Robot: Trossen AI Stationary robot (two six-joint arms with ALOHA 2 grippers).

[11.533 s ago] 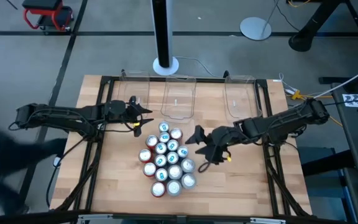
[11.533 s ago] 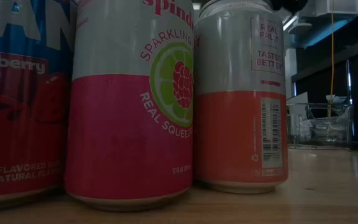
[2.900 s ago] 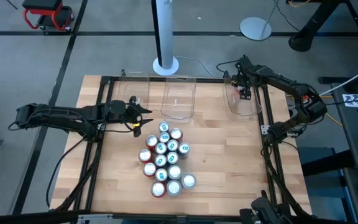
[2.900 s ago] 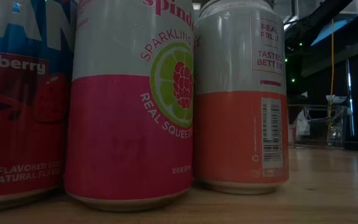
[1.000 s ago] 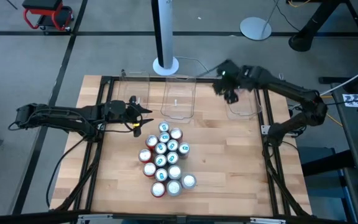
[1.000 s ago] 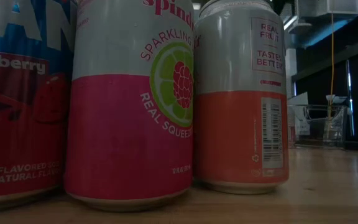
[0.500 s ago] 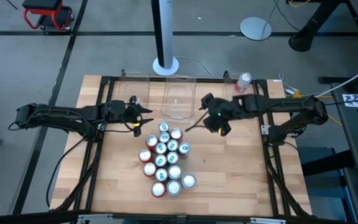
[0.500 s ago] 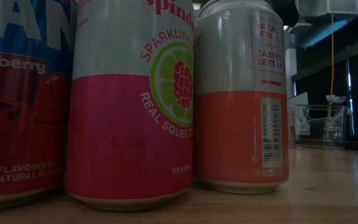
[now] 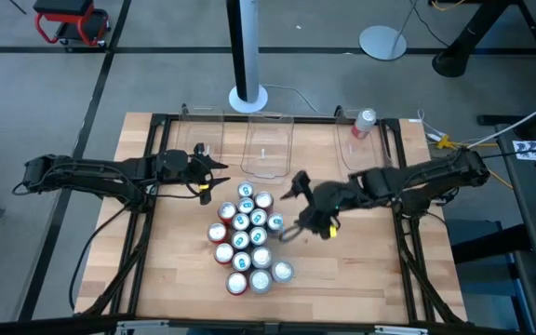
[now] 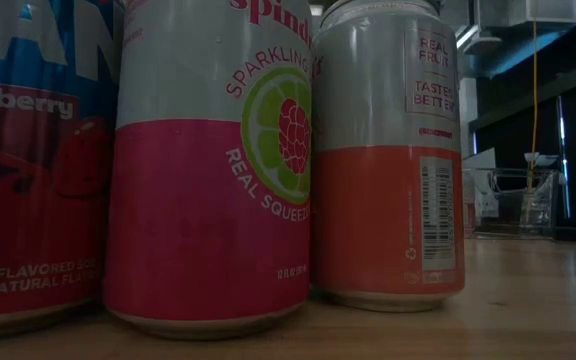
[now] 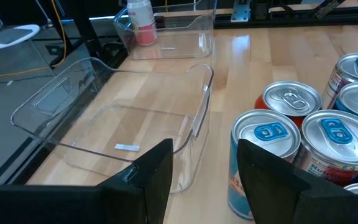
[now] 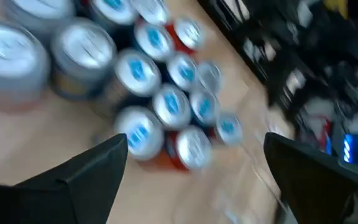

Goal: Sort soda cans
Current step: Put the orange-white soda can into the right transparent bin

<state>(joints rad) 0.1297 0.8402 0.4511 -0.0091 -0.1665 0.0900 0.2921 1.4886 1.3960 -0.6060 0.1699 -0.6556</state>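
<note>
The right hand point(image 9: 298, 212) was spread wide with nothing in it, hovering above and to one side of the cluster of soda cans point(image 9: 247, 234) standing upright mid-counter point(image 9: 361, 279). The nearest cans sat well below its fingertips, toward the left arm's side, long axes vertical, so I'd guess a reach down and sideways takes one. One can point(image 9: 366, 121) was already in the bin point(image 9: 361, 160) behind the right hand. The left hand point(image 9: 214, 175) waited partly open and empty at the cluster's far edge.

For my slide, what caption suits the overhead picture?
Right gripper open high beside the soda cans; one can already binned.
</note>
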